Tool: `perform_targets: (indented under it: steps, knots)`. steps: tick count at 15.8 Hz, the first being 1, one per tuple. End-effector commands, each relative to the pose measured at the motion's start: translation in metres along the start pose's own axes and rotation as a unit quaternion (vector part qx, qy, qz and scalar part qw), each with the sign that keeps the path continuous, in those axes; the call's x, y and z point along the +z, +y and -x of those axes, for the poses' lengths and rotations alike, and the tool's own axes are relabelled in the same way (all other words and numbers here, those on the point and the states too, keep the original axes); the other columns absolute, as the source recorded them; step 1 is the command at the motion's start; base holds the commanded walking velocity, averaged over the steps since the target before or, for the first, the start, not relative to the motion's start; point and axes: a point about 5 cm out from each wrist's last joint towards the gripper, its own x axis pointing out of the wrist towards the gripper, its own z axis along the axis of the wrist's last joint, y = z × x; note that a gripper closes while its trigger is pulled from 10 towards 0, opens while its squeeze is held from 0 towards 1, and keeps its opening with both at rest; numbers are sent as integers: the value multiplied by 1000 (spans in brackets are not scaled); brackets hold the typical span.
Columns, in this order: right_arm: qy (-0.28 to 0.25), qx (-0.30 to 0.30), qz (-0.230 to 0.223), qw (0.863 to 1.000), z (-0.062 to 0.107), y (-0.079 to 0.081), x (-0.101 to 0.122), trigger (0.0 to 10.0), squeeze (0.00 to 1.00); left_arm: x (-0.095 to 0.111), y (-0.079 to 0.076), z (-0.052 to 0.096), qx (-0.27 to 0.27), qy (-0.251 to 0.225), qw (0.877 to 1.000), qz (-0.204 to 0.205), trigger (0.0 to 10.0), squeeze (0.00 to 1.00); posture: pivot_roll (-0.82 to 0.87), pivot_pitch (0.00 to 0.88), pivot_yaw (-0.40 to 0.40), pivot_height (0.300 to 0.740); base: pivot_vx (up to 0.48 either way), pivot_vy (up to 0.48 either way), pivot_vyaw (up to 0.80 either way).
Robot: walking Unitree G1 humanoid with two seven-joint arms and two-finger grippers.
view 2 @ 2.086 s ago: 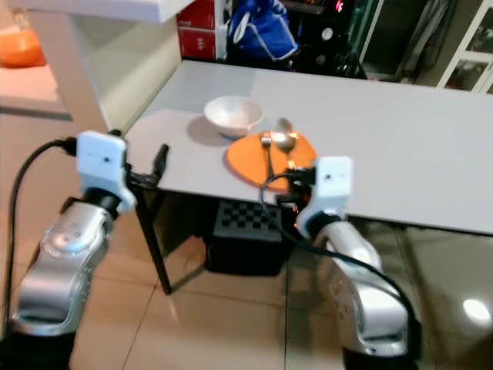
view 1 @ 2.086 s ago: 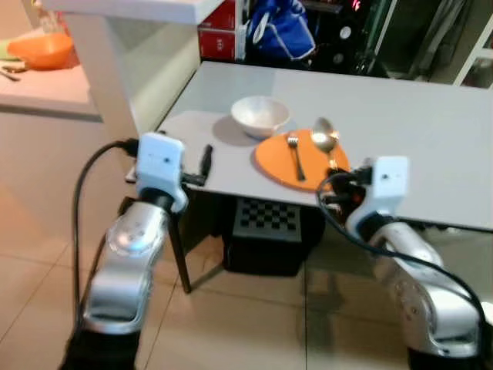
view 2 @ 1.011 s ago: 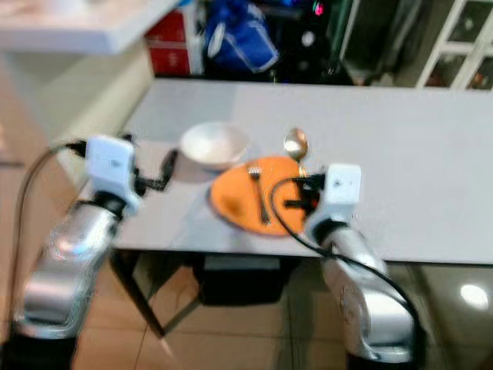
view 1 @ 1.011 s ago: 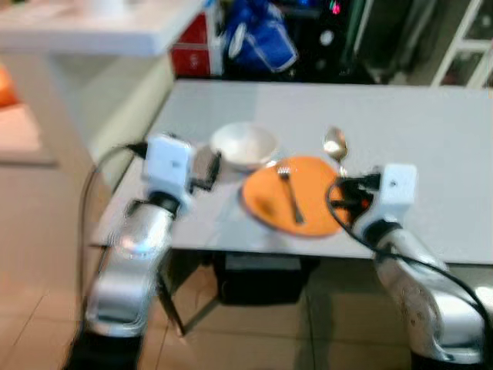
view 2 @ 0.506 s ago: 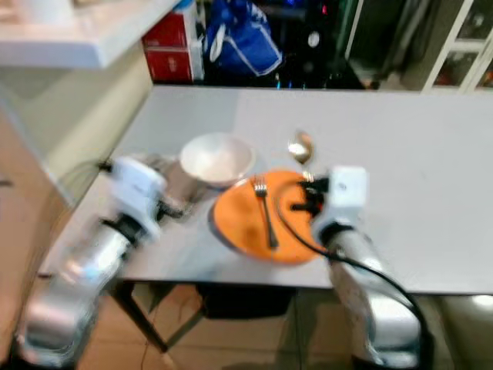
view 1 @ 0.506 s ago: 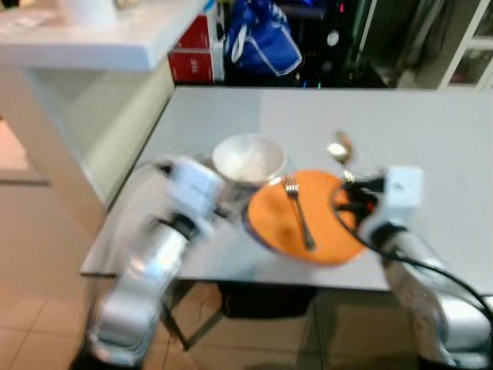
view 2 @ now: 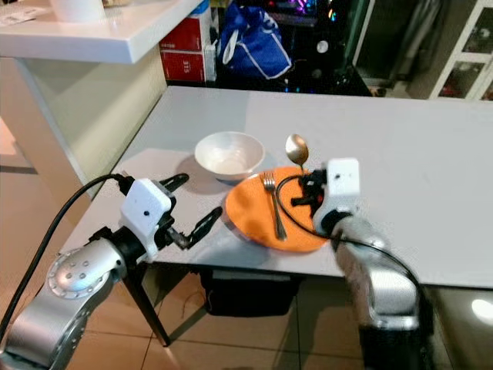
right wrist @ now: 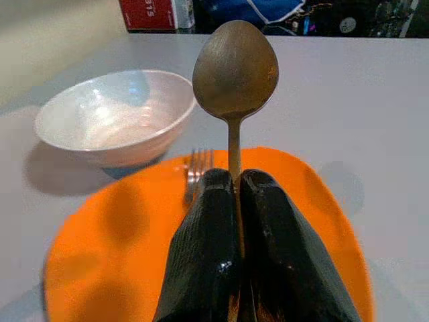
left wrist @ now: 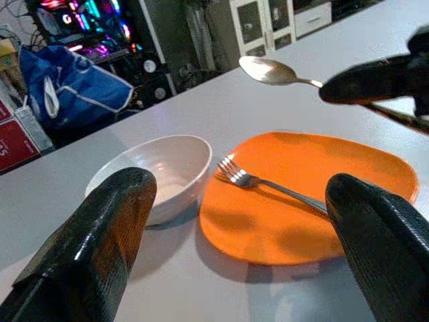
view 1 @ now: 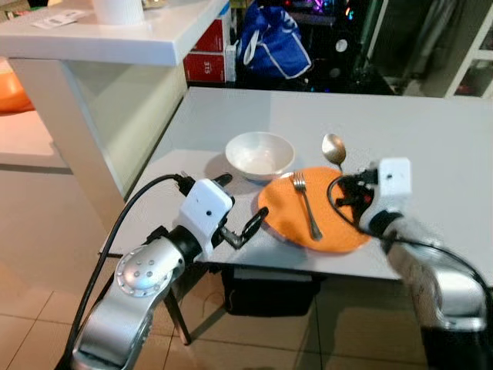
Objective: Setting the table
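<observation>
Spoon (right wrist: pixel 235 67) sits clamped in your right gripper (right wrist: pixel 236 194), bowl jutting past the orange plate (view 1: pixel 339 231), which carries 1 fork (view 1: pixel 306 204). Left gripper (view 1: pixel 239 210) spread wide beside the white bowl (view 1: pixel 260 153).

Left arm bent at elbow, forearm reaching forward and inward; left claw (view 1: pixel 239 206) has both fingers spread wide apart, nothing between them. Right arm raised, wrist level; right claw (right wrist: pixel 231 201) pinched closed on a spoon (right wrist: pixel 234 74) handle (bowl end pointing away from wrist).
</observation>
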Motion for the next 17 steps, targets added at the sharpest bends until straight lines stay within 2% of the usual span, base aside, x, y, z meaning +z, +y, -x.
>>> perform_targets:
  steps: [1, 5, 10, 14, 17]
  knots:
    - [7, 10, 5, 1000, -6, -5, -1, 10000, 0, 2, -4, 1, -13, -1, 1000, 2, 10000, 0, -59, 11, 26, 740, 0, 0, 0]
    - [43, 21, -14, 999, -28, -15, -19, 10000, 0, 4, -8, 0, -27, -1, 1000, 1, 10000, 0, -44, 21, 25, 740, 0, 0, 0]
    - [43, 16, -21, 999, -53, -15, -24, 10000, 0, 1, -13, 5, -31, 13, 999, 4, 10000, 0, -19, 26, 9, 740, 0, 0, 0]
    - [44, 7, -13, 999, -62, -14, -32, 10000, 0, -1, -15, 9, -43, 23, 999, 9, 10000, 0, -11, 33, 8, 740, 0, 0, 0]
    - [58, -4, 0, 998, -62, -16, -42, 10000, 0, -2, -17, 10, -47, 28, 998, 10, 10000, 0, -5, 35, 5, 740, 0, 0, 0]
